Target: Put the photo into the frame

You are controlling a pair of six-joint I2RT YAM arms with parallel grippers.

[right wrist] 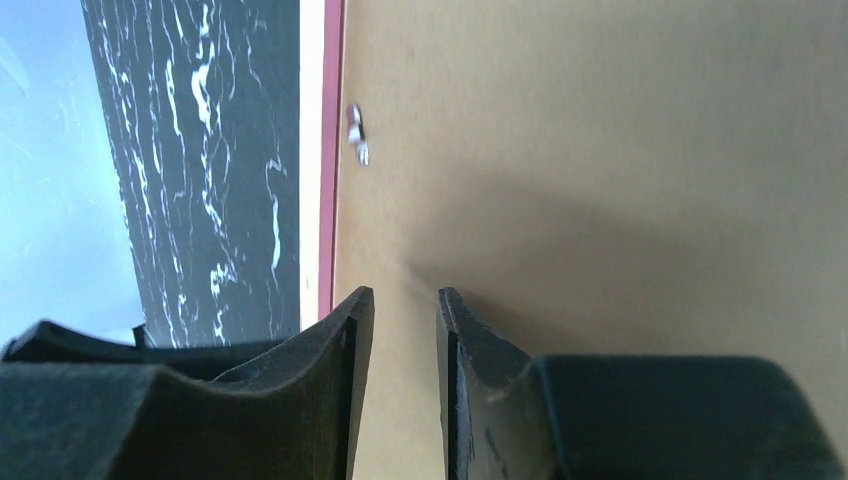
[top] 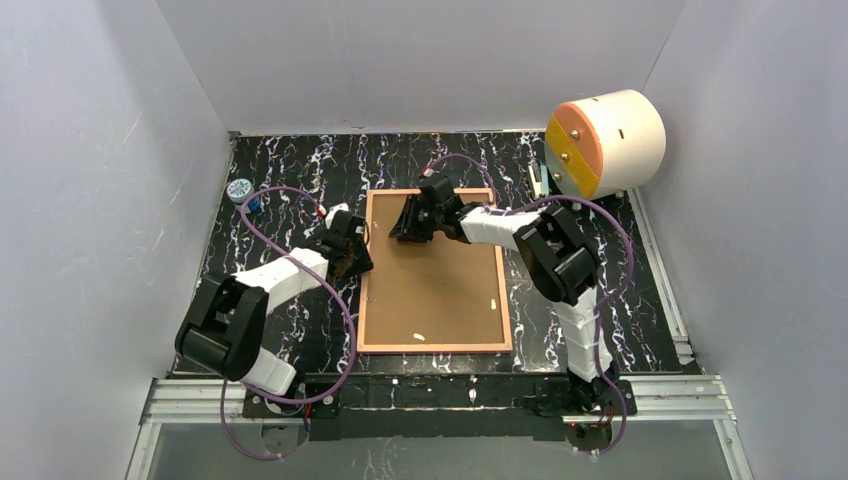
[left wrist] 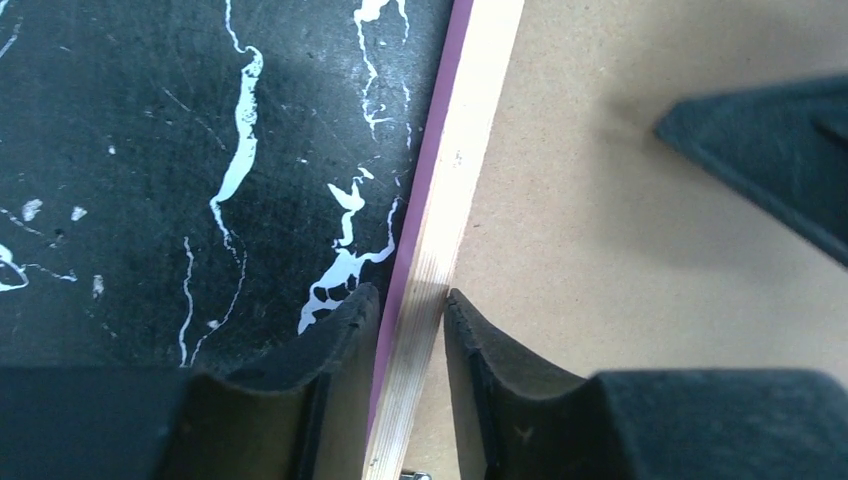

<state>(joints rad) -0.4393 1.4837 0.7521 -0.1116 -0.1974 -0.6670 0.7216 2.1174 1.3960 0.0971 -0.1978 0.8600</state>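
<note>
The frame (top: 363,300) lies flat and face down in the middle of the black marbled table (top: 280,170). Its light wood back faces up, and a thin line of pink shows along its outer edge in the left wrist view. A brown backing board (top: 430,290) fills its opening, and small pale clips (top: 420,337) sit on the board near the near rail and the right rail. The left gripper (left wrist: 412,300) is at the frame's left rail, about halfway along that side. It straddles the rail, with one finger (left wrist: 340,340) on the table side against the pink edge and the other on the board side against the inner edge of the wood. As far as the wrist view shows, both pads meet the rail, so the gripper is clamped on the frame. The right gripper (right wrist: 400,295) is over the far part of the backing board, inside the frame and near its far rail, reaching in from the right. Its fingers stand a narrow gap apart with nothing seen between them. Whether their tips touch the board cannot be told. The two grippers are near each other. A cream cylinder (top: 605,140) with an orange and yellow face sits at the table's far right corner. A small blue and white object (top: 243,192) stands at the far left.
</note>
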